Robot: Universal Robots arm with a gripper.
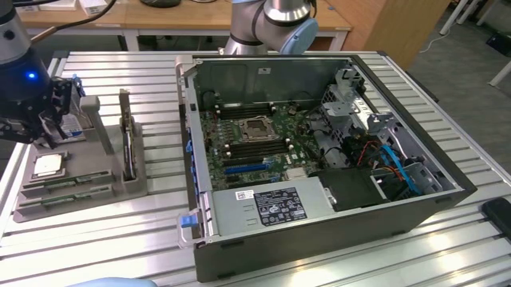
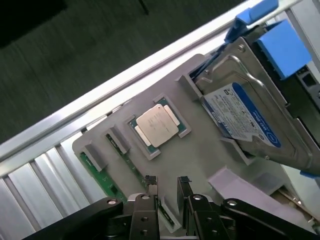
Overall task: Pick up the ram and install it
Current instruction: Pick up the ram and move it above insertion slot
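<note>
As I look over the exterior view, the gripper [image 1: 46,139] hangs at the left edge of the frame, just above the grey tray [image 1: 90,160] on the slatted table [image 1: 119,239]. Its jaws stand apart and hold nothing. In the wrist view the two fingers [image 2: 150,185] of the gripper [image 2: 167,182] sit either side of a gap, and I see the ram [image 2: 127,157] running beneath that gap. The ram [image 1: 70,179] stands on its long edge in its tray slot at the lower left of the exterior view, just beside the processor [image 1: 49,164], with a second green stick [image 1: 66,198] in the next slot. A blue-labelled hard drive [image 2: 245,120] leans in the tray nearby. The open computer case [image 1: 319,251] takes up the middle and right of the exterior view.
</note>
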